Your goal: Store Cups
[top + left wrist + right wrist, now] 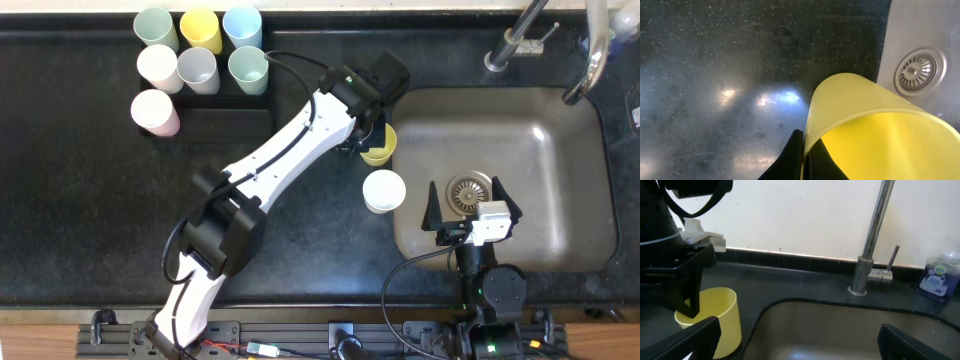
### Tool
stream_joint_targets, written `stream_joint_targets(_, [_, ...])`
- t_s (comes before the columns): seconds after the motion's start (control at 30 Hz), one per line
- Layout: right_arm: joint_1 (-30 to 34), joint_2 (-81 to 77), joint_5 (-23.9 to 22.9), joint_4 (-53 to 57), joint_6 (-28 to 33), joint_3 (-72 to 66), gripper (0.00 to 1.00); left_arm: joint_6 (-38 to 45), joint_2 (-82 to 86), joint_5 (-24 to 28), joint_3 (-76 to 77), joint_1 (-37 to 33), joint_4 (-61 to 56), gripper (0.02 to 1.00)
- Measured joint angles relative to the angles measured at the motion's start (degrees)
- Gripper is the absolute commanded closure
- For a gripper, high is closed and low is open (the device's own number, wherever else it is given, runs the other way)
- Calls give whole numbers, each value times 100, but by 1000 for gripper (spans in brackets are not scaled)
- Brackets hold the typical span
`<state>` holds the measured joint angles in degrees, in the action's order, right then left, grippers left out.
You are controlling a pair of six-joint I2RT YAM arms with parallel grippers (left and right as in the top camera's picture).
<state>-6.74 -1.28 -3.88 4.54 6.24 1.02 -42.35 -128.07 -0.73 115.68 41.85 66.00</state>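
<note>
The step in hand looks to be carrying the yellow plastic cup (379,150) from the left rim of the stainless steel sink (560,150) to the cluster of pastel plastic cups (200,60) on the speckled black worktop (80,200). To do it well, the arm should first raise the cup straight up so its base clears the sink edge. It should then travel toward ten o'clock and come down in a free place, probably at three o'clock of the pale pink cup (155,112). The hold is a pinch on one wall only, so the cup may swing or slip, and a slow, level carry suits it. The stored cups stand close together, and a careless descent could knock them over. The cup should be standing before it is let go.

The left claw (804,155) is clamped on the yellow cup's thin wall at the rim, one finger inside and one outside. I cannot tell whether the cup's base rests on the worktop. The right claw (471,205) hangs over the sink basin with its fingers spread wide, holding and touching nothing. A white plastic cup (384,190) stands at six o'clock of the yellow one, at the sink's left edge.
</note>
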Motion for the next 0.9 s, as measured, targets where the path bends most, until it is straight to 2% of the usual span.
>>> stream_joint_targets(0.13, [0, 0, 0, 0, 0, 0, 3, -243, 197, -417, -2, -109, 2, 980])
stream_joint_targets(0.27, [0, 0, 2, 0, 0, 0, 3, -813, 940, -1115, -2, -374, 160, 982])
stream_joint_targets(0.4, [2, 0, 2, -2, 0, 0, 5, -2188, 2105, -1808, -4, -868, 837, 982])
stream_joint_targets(0.53, [0, 0, 2, 0, 0, 0, 3, -3545, 3053, -2232, -164, -1539, 1292, 982])
stream_joint_targets(0.67, [0, 0, 0, 2, -2, 0, 3, -4319, 3379, -2308, -793, -2024, 1200, 980])
stream_joint_targets(0.9, [0, 0, 2, 2, 2, 0, 3, -4774, 3112, -1788, -2192, -2811, 621, 982])
